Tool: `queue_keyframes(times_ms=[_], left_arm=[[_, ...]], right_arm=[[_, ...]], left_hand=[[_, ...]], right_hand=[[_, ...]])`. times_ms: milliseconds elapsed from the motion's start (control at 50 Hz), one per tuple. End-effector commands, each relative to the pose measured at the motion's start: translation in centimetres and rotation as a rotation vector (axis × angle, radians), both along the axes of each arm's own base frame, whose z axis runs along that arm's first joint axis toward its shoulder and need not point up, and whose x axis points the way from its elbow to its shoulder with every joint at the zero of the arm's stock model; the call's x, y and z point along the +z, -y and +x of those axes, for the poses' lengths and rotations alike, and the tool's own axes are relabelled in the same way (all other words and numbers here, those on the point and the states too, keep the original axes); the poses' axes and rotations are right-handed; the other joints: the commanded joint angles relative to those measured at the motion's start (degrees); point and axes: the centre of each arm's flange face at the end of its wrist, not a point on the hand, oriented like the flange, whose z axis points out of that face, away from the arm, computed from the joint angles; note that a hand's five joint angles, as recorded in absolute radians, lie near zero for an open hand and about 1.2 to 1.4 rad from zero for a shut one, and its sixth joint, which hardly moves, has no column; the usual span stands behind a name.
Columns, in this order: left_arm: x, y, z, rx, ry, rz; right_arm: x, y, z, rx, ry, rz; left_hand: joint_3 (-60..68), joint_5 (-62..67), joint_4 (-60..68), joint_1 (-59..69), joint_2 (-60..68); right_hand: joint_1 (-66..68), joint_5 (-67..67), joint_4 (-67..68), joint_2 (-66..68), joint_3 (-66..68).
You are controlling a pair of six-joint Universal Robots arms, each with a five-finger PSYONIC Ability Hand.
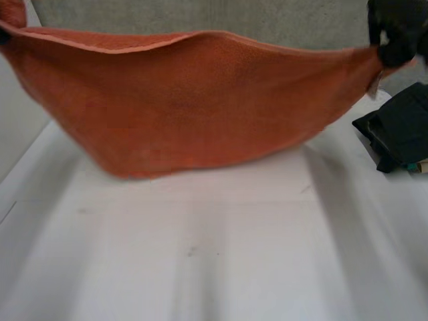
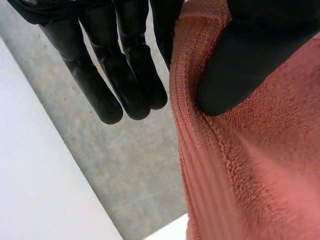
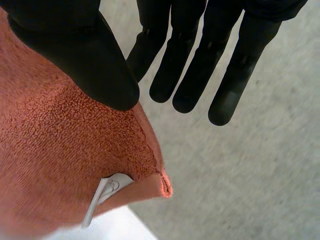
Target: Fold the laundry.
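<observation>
**Item:** orange towel, held aloft and spread wide, its top hem sagging in the middle.

**Left hand**: at the towel's left top corner, thumb pinching the hem, the other fingers straight and loose beside it.

**Right hand**: at the towel's right top corner, near its white label. Same thumb pinch, fingers extended.

**White table**: beneath the towel; whether they touch cannot be told.

**Dark garments**: heaped below the towel's right corner.

**Step, as judged:** spreading before the first fold. The next move likely calls for lowering the towel flat, with both pinches kept.
</observation>
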Motion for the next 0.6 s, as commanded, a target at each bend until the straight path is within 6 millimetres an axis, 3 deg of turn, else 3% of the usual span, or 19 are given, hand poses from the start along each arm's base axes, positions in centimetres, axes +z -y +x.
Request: queue_keyframes(times_ms=[20,100,180,200,280,320,400,420,500,600], left_arm=[[-2.2,0.2,1.9,0.028,-0.037,0.11],[-4.4,2.0,2.9,0.11,-0.045,0.18],[-6.5,3.8,2.5,0.123,-0.047,0.238],[-7.6,5.1,2.1,0.111,-0.048,0.254],[-7.7,7.7,0.9,0.061,-0.061,0.185],[-7.0,8.9,0.4,0.038,-0.08,0.124],[-3.0,11.7,0.0,0.004,-0.208,-0.117],[-1.2,12.4,0.2,-0.002,-0.298,-0.216],[2.4,12.7,0.7,-0.029,-0.515,-0.382],[3.2,12.5,-0.2,-0.101,-0.673,-0.42]], right_arm=[[0.7,-0.4,0.3,0.038,-0.017,0.05],[-1.3,0.8,1.1,0.049,-0.056,0.113],[-3.5,2.9,1.9,0.043,-0.08,0.149],[-3.9,3.4,2.1,0.038,-0.083,0.148],[-4.7,6.0,3.4,0.012,-0.053,0.082],[-4.4,7.2,4.0,-0.007,-0.022,0.012],[-1.0,9.9,4.9,-0.054,0.118,-0.267],[1.0,10.4,5.0,-0.06,0.188,-0.393],[4.7,10.5,4.6,-0.051,0.355,-0.633],[5.7,10.3,4.2,-0.025,0.429,-0.689]], left_hand=[[11.76,13.75,11.36,13.92,11.44],[11.76,13.75,11.36,13.92,11.44],[11.76,13.75,11.36,13.92,11.44],[11.76,13.75,11.36,13.92,11.44],[11.76,13.75,11.36,13.92,11.44],[11.76,13.75,11.36,13.92,11.44],[11.76,13.75,11.36,13.92,11.44],[11.76,13.75,11.36,13.92,11.44],[11.76,13.75,11.36,13.92,11.44],[11.76,13.75,11.36,13.92,11.44]], right_hand=[[14.79,11.62,11.62,12.63,12.05],[14.79,11.62,11.62,12.63,12.05],[14.79,11.62,11.62,12.63,12.05],[14.79,11.62,11.62,12.63,12.05],[14.79,11.62,11.62,12.63,12.05],[14.79,11.62,11.62,12.63,12.05],[14.79,11.62,11.62,12.63,12.05],[14.79,11.62,11.62,12.63,12.05],[14.79,11.62,11.62,12.63,12.05],[14.79,11.62,11.62,12.63,12.05]])
